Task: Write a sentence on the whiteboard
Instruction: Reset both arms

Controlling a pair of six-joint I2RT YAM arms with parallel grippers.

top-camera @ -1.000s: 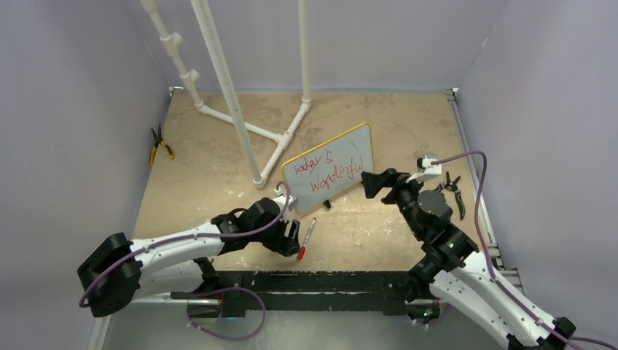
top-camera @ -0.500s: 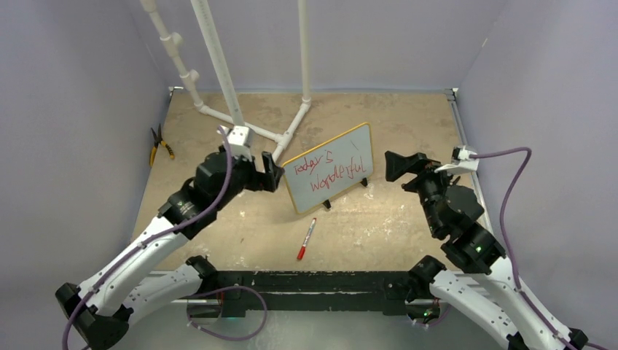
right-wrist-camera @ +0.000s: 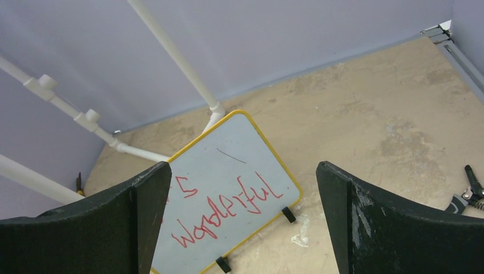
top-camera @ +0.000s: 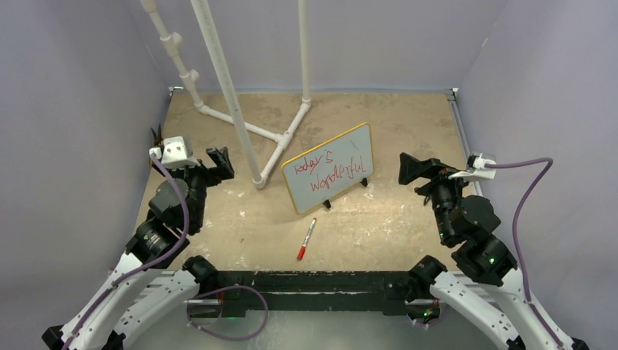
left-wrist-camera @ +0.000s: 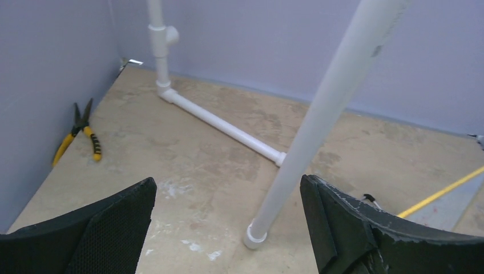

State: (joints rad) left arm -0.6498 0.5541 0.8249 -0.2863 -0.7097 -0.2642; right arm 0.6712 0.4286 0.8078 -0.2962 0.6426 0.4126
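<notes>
The whiteboard [top-camera: 329, 177], white with a thin yellow frame and black feet, stands tilted at the table's middle. The sentence [top-camera: 326, 173] is on it in red, in two slanted lines. In the right wrist view the board [right-wrist-camera: 228, 194] shows "wonderful" [right-wrist-camera: 227, 213] between my fingers. A red marker [top-camera: 305, 238] lies on the table in front of the board. My left gripper [top-camera: 216, 159] is open and empty, raised at the left, away from the board. My right gripper [top-camera: 408, 169] is open and empty, right of the board.
A white PVC pipe frame [top-camera: 240, 109] stands behind and left of the board; one leg [left-wrist-camera: 319, 123] is close ahead of my left gripper. Yellow-handled pliers [left-wrist-camera: 80, 131] lie at the left wall. Black pliers [right-wrist-camera: 469, 191] lie at the right edge.
My left arm has swung up and far left, from the marker near the front edge to the left side. My right gripper has drawn back to the right, away from the board. The marker lies still.
</notes>
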